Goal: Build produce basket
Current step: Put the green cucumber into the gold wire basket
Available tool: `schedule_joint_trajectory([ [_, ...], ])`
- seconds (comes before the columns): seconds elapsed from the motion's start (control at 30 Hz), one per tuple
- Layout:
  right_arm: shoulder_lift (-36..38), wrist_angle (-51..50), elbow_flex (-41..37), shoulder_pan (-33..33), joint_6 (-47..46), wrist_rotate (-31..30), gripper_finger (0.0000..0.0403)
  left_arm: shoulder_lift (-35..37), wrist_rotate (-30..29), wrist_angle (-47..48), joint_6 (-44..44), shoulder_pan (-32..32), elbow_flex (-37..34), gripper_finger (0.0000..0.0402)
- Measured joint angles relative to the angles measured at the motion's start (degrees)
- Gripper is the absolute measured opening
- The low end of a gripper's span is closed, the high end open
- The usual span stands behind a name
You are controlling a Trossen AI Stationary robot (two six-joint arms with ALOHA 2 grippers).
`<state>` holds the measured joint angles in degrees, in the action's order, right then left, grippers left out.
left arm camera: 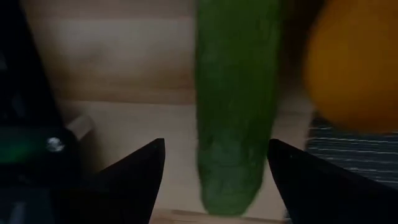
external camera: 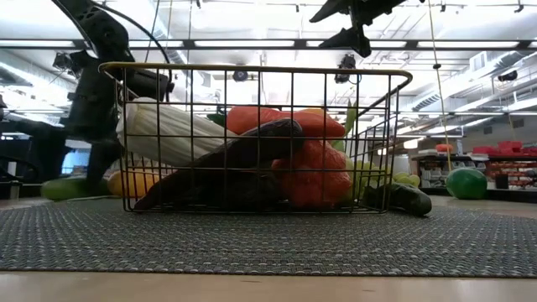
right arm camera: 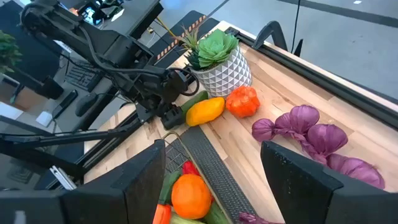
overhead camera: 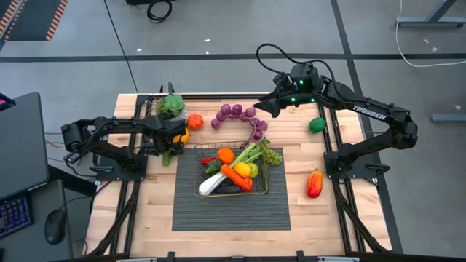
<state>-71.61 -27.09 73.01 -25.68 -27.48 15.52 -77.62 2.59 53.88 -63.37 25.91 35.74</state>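
Beside the basket point(overhead camera: 231, 169) on your desk point(overhead camera: 320, 218), the left tool point(left arm camera: 214, 163) straddles a cucumber point(left arm camera: 236, 106), fingers wide; the right tool point(overhead camera: 263, 107) hovers behind the basket, also wide.

The wire basket point(overhead camera: 260, 191) sits upright on the mat, holding a leek point(overhead camera: 212, 183), carrot point(overhead camera: 237, 177) and orange point(overhead camera: 226, 156). A cucumber point(left arm camera: 235, 106) lies on the desk.
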Motion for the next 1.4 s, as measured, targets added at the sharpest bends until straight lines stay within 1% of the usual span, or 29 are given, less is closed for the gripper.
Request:
schedule_joint_trajectory([
  [0.2, 0.0, 0.0, 0.0, 0.7, -0.9, 0.3, 0.0268, 0.0, 1.1, 0.1, 1.0, -0.4, -2.0, 0.0286],
  [0.3, 0.0, 0.0, 0.0, 1.0, -0.9, 0.2, 0.0268, 0.0, 1.8, 0.1, 0.3, -0.8, -2.1, 0.0271],
  [0.4, 0.0, 0.0, 0.0, 1.1, -0.9, 0.2, 0.0268, 0.0, 3.2, 0.1, -0.4, -0.8, -2.1, 0.0236],
  [0.53, 0.0, 0.0, 0.0, 1.1, -0.9, 0.2, 0.0268, 0.0, 5.4, 0.1, -0.4, -0.8, -2.1, 0.0178],
  [0.63, 0.0, 0.0, 0.0, 1.1, -0.9, 0.2, 0.0268, 0.1, 7.2, 0.7, 1.2, -0.8, -1.6, 0.0139],
  [0.7, 0.0, 0.0, 0.0, 1.1, -0.9, 0.1, 0.0268, 0.2, 7.6, 2.1, 2.5, -0.8, -0.3, 0.0122],
  [0.83, 0.0, -0.2, 0.0, 1.3, -0.9, 0.1, 0.0268, 1.4, 6.5, 6.0, 6.9, -1.5, 3.9, 0.0121],
  [0.9, 0.0, -0.3, 0.0, 1.5, -1.0, 0.7, 0.0268, 2.7, 5.3, 9.4, 8.1, -2.6, 6.4, 0.0130],
  [1.03, 0.0, -1.0, 0.0, 1.7, -1.0, 0.9, 0.0268, 6.2, 2.3, 17.1, 8.0, -6.2, 11.7, 0.0141],
  [1.1, 0.0, -1.5, 0.0, 1.7, -0.9, 0.8, 0.0268, 8.1, 0.2, 20.3, 6.2, -8.9, 14.6, 0.0137],
  [1.17, 0.0, -1.7, 0.0, 1.7, -0.9, 0.7, 0.0268, 10.2, -1.3, 21.6, 3.2, -12.0, 17.7, 0.0132],
  [1.27, 0.0, -1.8, 0.0, 1.7, -0.8, 0.7, 0.0268, 13.0, -3.2, 20.9, -1.4, -16.9, 22.5, 0.0130],
  [1.4, 0.0, -1.8, 0.0, 1.7, -0.9, 0.7, 0.0268, 14.6, -9.0, 17.5, -7.7, -23.8, 29.6, 0.0138],
])
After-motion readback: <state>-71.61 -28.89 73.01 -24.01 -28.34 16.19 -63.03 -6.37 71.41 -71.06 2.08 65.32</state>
